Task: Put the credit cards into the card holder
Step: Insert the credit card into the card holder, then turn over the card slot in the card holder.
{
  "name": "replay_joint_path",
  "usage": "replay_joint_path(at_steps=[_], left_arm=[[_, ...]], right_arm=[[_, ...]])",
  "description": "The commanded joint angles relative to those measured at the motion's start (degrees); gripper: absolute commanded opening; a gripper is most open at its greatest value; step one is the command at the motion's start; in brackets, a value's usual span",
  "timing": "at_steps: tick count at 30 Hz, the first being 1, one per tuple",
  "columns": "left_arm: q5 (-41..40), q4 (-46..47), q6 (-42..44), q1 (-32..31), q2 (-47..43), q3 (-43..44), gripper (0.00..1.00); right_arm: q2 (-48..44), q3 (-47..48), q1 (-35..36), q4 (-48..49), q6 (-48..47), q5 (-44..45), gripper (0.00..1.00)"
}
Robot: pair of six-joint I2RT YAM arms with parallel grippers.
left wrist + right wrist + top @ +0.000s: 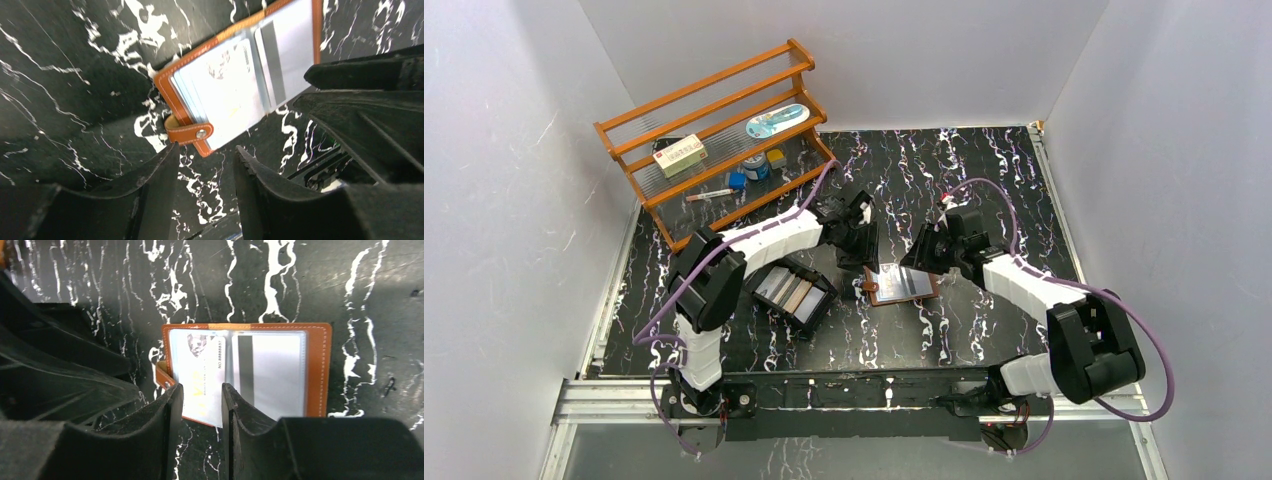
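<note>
Card holder [904, 285] lies open, flat on marble table [984, 180], between both grippers, just right of black tray [822, 312]. We see white card [197, 365] slightly askew on its left half; whether tucked in pocket, we cannot tell. Striped card [270, 370] sits in right pocket. Right gripper [201, 387] hovers over white card, fingers parted, pinching nothing. Left gripper [206, 150] near snap strap [192, 134], fingers likewise apart, bare table between. More credit cards [792, 290] lie in tray.

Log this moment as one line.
card holder open flat | white card on left half | left gripper open by strap | right gripper open above white card
</note>
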Motion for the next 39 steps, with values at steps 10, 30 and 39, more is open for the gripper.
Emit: replay_joint_path(at_steps=[10, 30, 39], left_arm=[[3.5, 7.2, -2.6, 2.4, -0.7, -0.2, 0.44], [0.6, 7.0, 0.8, 4.2, 5.4, -2.0, 0.18], [3.5, 8.4, 1.9, 4.2, 6.6, -1.0, 0.06]], right_arm=[[5.5, 3.4, -0.3, 3.7, 3.1, -4.5, 0.43], [13.2, 1.1, 2.7, 6.2, 6.0, -3.2, 0.44], [9.3, -3.9, 3.3, 10.5, 11.8, -7.2, 0.39]])
